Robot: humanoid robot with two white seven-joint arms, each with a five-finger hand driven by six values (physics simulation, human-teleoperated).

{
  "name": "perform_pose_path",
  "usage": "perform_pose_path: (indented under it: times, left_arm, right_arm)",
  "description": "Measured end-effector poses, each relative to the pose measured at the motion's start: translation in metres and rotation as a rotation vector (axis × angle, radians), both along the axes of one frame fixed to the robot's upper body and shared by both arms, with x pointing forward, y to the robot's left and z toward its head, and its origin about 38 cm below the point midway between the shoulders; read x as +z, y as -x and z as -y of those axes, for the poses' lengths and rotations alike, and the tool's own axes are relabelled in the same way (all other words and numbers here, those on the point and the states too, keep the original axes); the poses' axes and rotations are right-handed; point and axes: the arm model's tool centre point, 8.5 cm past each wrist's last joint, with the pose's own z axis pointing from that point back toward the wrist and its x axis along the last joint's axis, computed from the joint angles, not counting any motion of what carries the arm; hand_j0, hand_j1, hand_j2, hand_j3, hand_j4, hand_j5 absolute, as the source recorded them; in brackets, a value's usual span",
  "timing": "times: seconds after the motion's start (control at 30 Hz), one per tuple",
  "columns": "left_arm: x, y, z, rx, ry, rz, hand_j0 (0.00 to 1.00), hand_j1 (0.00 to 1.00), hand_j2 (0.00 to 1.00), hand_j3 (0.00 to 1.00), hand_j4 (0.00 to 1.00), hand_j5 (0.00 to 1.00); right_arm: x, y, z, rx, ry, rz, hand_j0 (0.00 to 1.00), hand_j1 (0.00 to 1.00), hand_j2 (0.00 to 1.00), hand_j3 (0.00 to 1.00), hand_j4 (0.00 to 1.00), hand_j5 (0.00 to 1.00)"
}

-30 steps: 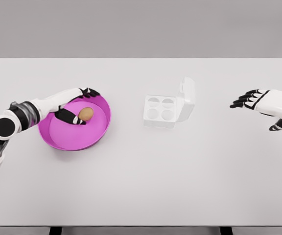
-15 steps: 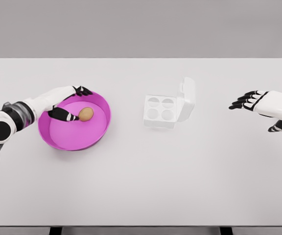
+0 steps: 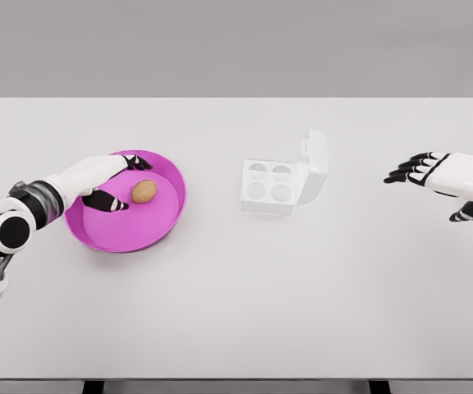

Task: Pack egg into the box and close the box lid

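A brown egg (image 3: 144, 191) lies in the magenta bowl (image 3: 130, 234) at the left of the table. My left hand (image 3: 121, 181) hovers over the bowl's left part, fingers spread, thumb and index a short way left of the egg and not touching it. The white egg box (image 3: 269, 186) stands near the table's middle with several hollow cups showing. Its lid (image 3: 314, 162) stands up at the right side. My right hand (image 3: 424, 167) hangs open over the table's far right, well away from the box.
The white table (image 3: 236, 304) stretches wide in front of the bowl and box. Its far edge meets a grey wall. Nothing else lies on it.
My left hand has drawn back to the left, away from the egg it was touching. The egg stays in the bowl. The right hand has barely moved.
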Motion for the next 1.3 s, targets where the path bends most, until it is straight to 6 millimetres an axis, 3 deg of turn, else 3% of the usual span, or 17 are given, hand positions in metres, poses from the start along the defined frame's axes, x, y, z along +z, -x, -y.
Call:
perform_pose_path:
  times: [1.3]
  left_arm:
    - [-0.011,0.003,0.017,0.001,-0.061,0.036,0.81,0.81,0.81,0.81,0.81,0.81]
  right_arm:
    - [-0.006,0.001,-0.002,0.003,0.002,-0.011,1.0,1.0,1.0,1.0,1.0,1.0]
